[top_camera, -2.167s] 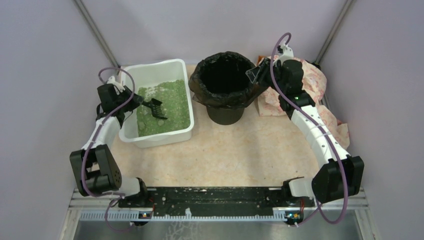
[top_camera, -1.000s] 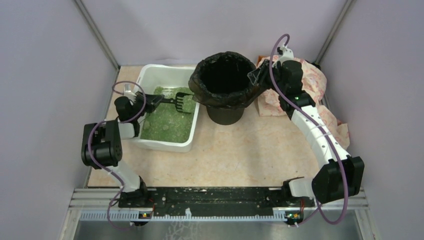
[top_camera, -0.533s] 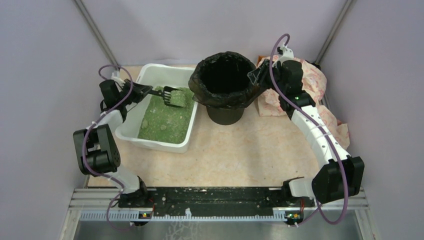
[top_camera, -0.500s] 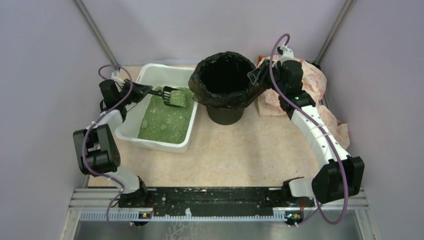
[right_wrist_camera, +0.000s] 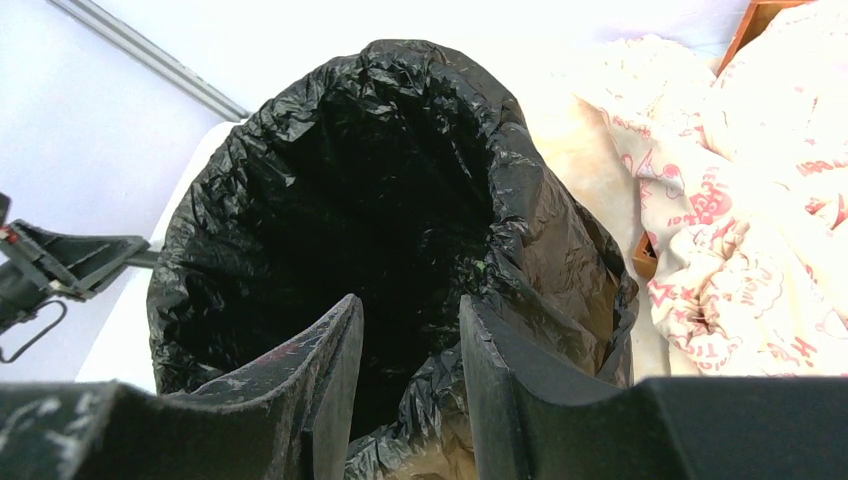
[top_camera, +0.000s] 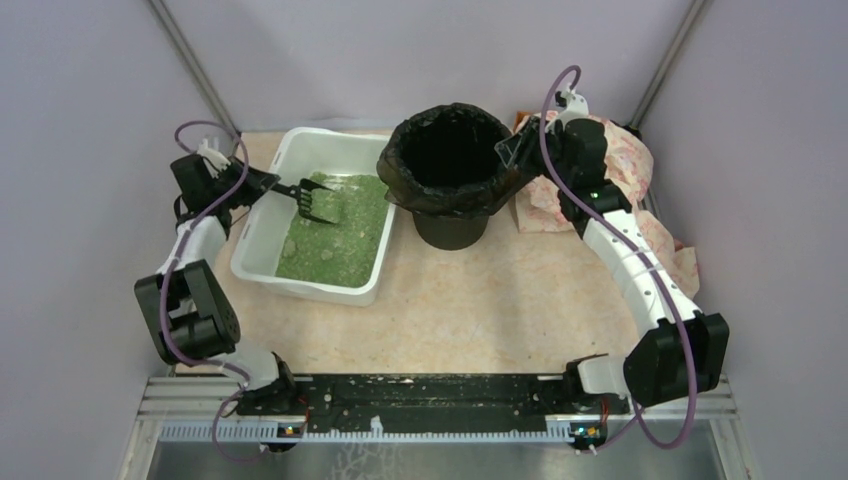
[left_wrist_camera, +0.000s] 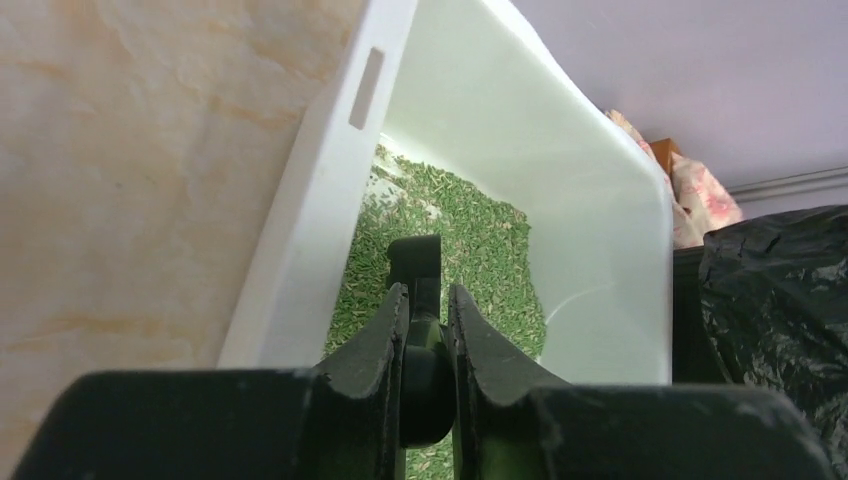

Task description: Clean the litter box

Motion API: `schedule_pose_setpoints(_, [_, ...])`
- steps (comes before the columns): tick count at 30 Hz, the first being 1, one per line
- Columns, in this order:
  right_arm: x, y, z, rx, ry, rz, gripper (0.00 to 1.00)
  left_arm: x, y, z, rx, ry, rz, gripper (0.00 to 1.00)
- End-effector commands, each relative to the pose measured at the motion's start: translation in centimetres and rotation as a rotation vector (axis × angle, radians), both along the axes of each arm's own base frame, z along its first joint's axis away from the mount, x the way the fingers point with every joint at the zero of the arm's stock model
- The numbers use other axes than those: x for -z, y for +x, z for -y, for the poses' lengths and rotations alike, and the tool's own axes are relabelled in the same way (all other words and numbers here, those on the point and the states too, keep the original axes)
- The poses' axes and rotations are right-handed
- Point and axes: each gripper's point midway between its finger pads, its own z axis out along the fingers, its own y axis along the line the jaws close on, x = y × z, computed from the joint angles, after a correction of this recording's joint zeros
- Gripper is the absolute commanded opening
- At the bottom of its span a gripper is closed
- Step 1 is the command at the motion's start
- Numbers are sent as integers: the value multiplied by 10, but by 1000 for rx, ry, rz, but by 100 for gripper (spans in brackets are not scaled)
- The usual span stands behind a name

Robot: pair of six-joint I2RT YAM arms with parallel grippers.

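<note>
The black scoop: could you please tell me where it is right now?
In the top view the scoop is at the left, held by the left gripper over the far end of the litter box, left of the black-bagged bin.

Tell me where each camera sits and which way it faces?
Top: above, behind the arms, looking down on the table; both arms show.
Left wrist: past the left hand, shut on a black plastic scoop, into the white rectangular plastic litter box.
Right wrist: past the right hand into the round black-bagged bin.
All three show the bin.
</note>
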Motion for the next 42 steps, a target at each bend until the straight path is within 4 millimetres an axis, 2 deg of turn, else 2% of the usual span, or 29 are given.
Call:
schedule_pose_setpoints(1, [-37, 8, -2, -10, 25, 99, 41, -48, -7, -11, 3, 221, 115, 0])
schedule_pose_setpoints(5, [-36, 12, -6, -24, 36, 91, 41, -67, -11, -14, 20, 296, 118, 0])
schedule_pose_setpoints(9, [-36, 17, -2, -5, -2, 92, 41, -82, -24, -12, 138, 530, 128, 0])
schedule_pose_setpoints(12, [-38, 23, 0, -1, -38, 91, 41, -68, -44, -15, 125, 646, 86, 0])
schedule_pose_setpoints(15, [-45, 31, -2, -7, -44, 103, 41, -52, -64, 2, 188, 615, 102, 0])
schedule_pose_setpoints(17, [-49, 35, -3, -8, -42, 111, 41, -41, -79, 7, 211, 621, 81, 0])
schedule_pose_setpoints(22, [-52, 38, -7, -19, -32, 115, 41, -32, -102, 11, 192, 627, -7, 0])
schedule_pose_setpoints(24, [-52, 38, -9, -27, -21, 114, 41, -25, -109, 7, 176, 646, -54, 0])
schedule_pose_setpoints(27, [-47, 34, -10, -36, -7, 105, 41, 1, -117, 2, 161, 656, -107, 0])
schedule_pose_setpoints(30, [-43, 28, -8, -29, -8, 95, 41, 27, -127, 15, 200, 576, -160, 0])
schedule_pose_setpoints(33, [-40, 22, -4, -19, -17, 88, 41, 46, -140, 20, 217, 537, -214, 0])
schedule_pose_setpoints(40, [-31, 15, -2, -19, -20, 75, 41, 53, -155, 47, 292, 362, -277, 0])
schedule_pose_setpoints(42, [-30, 15, -3, -22, -15, 74, 41, 50, -150, 50, 275, 322, -265, 0])
